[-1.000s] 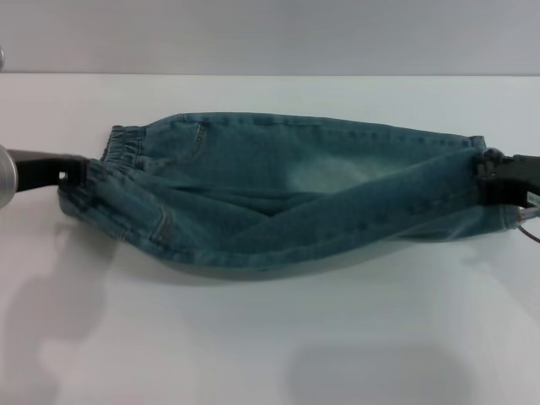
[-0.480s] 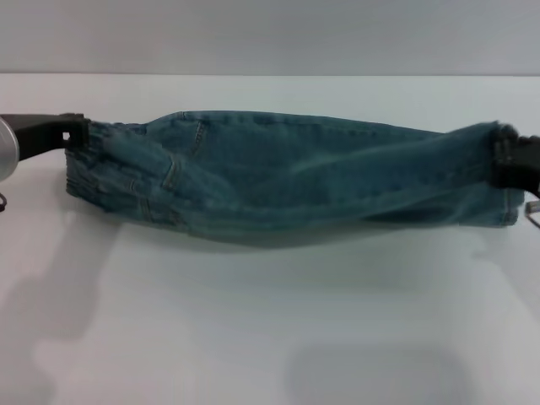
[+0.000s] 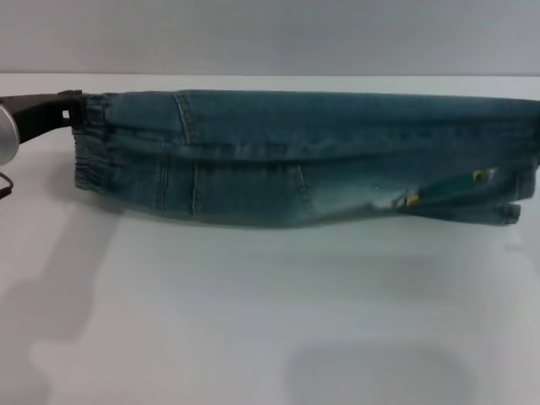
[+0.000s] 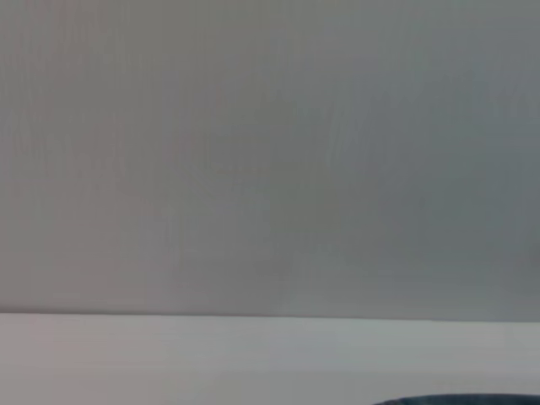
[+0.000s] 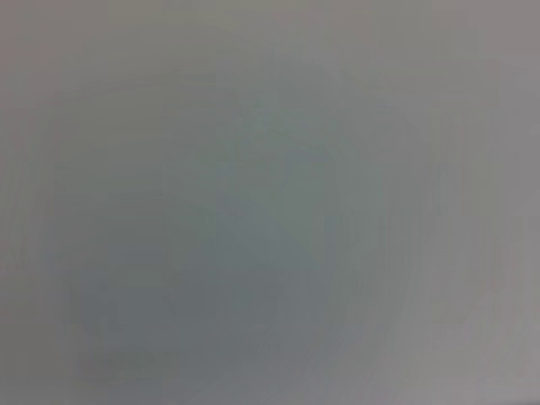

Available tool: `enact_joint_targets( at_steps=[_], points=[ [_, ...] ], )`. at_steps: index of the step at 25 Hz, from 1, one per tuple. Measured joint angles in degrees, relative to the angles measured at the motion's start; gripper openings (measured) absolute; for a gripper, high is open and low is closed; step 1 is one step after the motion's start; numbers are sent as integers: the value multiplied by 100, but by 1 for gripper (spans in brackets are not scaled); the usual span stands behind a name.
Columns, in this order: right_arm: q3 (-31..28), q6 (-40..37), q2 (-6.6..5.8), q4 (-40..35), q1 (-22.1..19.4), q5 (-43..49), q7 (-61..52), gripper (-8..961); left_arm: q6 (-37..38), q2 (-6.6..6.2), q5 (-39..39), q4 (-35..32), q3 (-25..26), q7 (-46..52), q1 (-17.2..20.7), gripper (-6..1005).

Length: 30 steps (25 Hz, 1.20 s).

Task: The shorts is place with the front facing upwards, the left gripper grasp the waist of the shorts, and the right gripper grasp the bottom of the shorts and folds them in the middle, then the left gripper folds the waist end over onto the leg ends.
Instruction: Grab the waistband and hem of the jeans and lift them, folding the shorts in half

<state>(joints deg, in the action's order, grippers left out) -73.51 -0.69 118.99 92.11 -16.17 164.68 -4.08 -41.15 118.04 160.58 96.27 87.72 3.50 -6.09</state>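
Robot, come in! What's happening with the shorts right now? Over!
Left pincer shut on waist of the shorts. Right pincer out of view past the leg ends. Shorts folded lengthwise, stretched above the table. Nothing in the way.

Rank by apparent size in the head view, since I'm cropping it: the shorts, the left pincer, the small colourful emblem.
1. The shorts, spanning nearly the whole width.
2. The left pincer, only partly in frame at the waist.
3. The colourful emblem, a tiny patch near the leg ends.
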Motion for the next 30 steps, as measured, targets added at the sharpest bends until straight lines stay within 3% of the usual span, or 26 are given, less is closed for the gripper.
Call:
enact_joint_targets(
  at_steps=[13,30],
  points=[
    [-124,-711,1,-481,23,-24,-217,-2,463,-1,-170,-471,9,19,-300,36],
    [-136,-550,-8,-1161,250,-35,-227,118,555,0,-229,-806,-27,19,-738,35]
  ],
)
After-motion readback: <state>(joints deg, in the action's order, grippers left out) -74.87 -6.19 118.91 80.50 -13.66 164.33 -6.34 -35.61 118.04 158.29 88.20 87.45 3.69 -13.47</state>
